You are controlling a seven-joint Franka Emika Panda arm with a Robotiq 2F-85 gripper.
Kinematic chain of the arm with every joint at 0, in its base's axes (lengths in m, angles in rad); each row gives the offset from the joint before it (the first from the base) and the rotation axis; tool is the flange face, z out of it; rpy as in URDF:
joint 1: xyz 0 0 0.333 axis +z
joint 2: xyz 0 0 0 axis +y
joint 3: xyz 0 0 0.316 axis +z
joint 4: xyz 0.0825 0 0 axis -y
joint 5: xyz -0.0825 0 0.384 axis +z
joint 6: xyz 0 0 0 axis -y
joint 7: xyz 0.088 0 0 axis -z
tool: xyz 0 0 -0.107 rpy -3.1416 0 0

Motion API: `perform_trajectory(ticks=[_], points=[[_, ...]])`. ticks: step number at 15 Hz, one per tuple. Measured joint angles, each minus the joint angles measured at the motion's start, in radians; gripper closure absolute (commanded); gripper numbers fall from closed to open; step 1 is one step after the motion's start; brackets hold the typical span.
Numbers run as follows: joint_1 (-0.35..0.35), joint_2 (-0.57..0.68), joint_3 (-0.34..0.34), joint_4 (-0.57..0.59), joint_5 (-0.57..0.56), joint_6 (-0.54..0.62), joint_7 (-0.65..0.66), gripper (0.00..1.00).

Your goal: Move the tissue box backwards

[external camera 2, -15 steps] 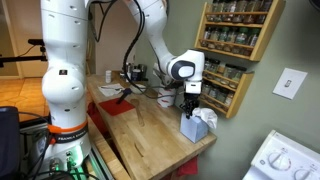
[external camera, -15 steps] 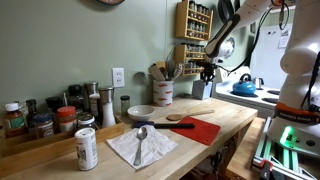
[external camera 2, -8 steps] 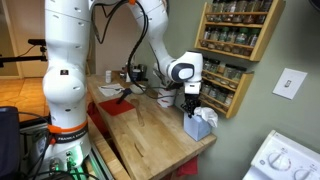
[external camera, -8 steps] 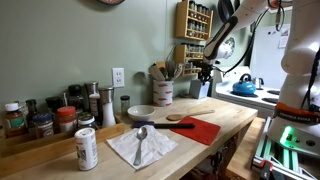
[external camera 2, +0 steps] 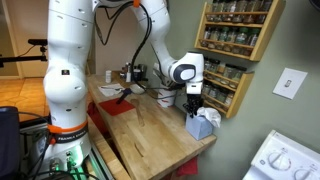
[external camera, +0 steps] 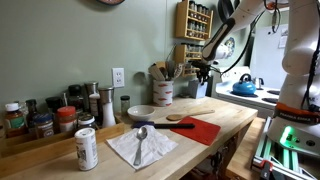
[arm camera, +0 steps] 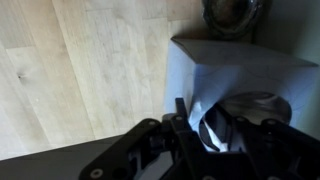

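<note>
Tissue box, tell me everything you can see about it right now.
The tissue box is a small pale-blue cube, seemingly cardboard, standing upright at the end of the wooden counter, near the spice rack. White tissue pokes from its top opening. The gripper sits at its top; whether it clamps is unclear.

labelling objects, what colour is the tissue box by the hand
The small cube-shaped tissue box is pale blue; clearest in an exterior view.

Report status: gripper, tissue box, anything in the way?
Gripper low over box, jaws straddling its top; grip unclear. Box upright near end of counter. Spice rack close by on the wall.
</note>
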Motion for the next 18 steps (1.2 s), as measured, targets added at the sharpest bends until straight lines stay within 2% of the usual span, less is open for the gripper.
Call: perform_trajectory(ticks=[3,5,13,18], points=[[0.0,0.005,-0.002,0.003,0.015,0.0,-0.031,0.17],[0.0,0.004,0.002,0.003,0.081,0.0,-0.108,0.02],[-0.006,-0.03,0.003,0.005,0.286,-0.004,-0.403,0.0],[-0.033,-0.093,-0.015,0.006,0.337,-0.129,-0.662,0.0]])
